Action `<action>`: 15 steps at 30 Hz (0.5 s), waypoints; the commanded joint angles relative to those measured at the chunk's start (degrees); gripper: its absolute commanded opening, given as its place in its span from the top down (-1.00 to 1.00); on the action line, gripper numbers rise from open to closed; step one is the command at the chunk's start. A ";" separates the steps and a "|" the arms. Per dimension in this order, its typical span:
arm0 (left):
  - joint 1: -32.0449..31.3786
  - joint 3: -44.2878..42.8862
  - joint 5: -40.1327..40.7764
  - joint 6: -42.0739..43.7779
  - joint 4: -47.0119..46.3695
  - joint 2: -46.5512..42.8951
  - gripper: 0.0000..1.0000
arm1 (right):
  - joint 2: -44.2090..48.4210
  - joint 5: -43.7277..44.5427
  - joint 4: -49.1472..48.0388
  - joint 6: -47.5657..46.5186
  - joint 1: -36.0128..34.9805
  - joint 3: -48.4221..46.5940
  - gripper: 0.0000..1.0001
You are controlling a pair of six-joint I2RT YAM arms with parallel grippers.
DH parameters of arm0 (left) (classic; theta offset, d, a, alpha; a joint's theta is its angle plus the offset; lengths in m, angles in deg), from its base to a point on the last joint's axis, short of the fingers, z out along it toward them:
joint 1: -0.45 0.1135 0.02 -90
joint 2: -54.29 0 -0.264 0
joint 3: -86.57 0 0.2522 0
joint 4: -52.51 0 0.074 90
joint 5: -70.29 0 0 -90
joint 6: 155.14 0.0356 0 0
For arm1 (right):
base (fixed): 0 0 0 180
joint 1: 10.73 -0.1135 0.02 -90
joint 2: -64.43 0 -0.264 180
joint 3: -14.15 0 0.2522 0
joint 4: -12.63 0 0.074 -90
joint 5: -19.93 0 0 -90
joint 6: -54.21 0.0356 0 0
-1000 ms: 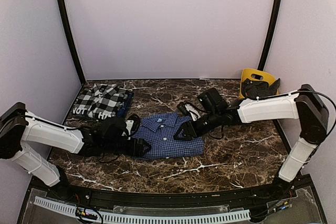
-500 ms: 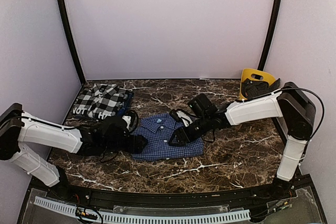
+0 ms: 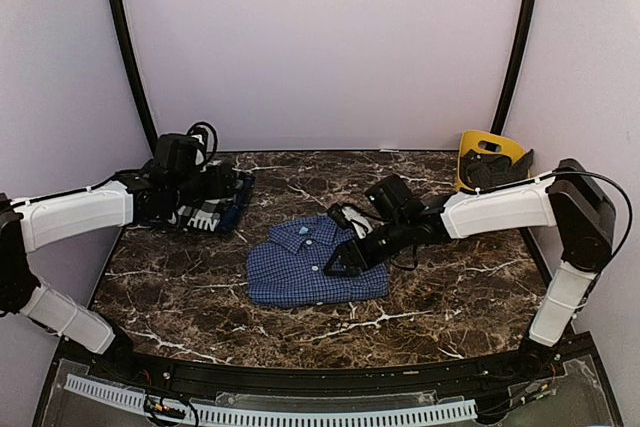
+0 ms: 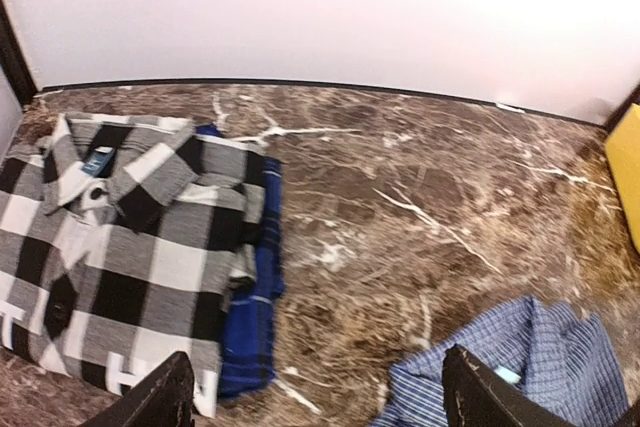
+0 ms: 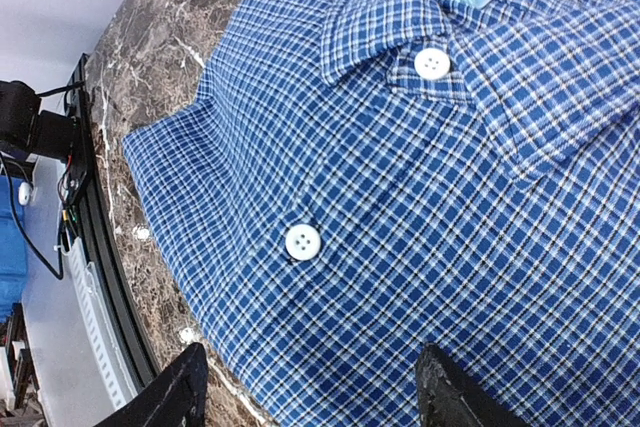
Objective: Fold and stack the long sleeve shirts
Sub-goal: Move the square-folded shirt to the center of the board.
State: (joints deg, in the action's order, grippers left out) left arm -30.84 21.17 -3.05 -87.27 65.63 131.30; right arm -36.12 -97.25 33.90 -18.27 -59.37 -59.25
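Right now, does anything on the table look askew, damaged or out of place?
Nothing damaged or spilled. The black-and-white plaid shirt lies folded at the back left, with a blue layer sticking out past its right edge: that fold looks uneven. The blue check shirt lies folded mid-table, apart from it.

Bare brown marble tabletop (image 4: 400,197) lies open between and ahead of the left gripper's (image 4: 315,409) spread fingers. The folded black-and-white plaid shirt (image 4: 110,257) blocks past its left finger, and the blue fine-checked shirt (image 4: 530,357) crowds its right. That blue shirt fills the gap between the right gripper's (image 5: 310,397) fingers.
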 commanded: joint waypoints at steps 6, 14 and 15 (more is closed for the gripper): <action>19.68 -9.38 -8.20 3.64 6.32 9.35 -0.70 | 1.64 0.10 3.92 -3.13 -0.14 -4.80 -0.40; 34.88 -18.36 -15.97 3.65 6.68 20.99 -0.73 | 0.98 -1.49 5.82 -3.83 -0.05 -7.83 -0.52; 36.80 -20.13 -16.23 3.49 6.59 23.34 -0.74 | 0.85 -1.83 5.85 -3.79 -0.09 -8.08 -0.53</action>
State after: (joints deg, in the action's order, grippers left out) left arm 0.43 5.59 -14.85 -84.15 70.70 150.16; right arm -35.64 -97.40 38.99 -21.16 -59.37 -65.04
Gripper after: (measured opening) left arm 0.865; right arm 0.753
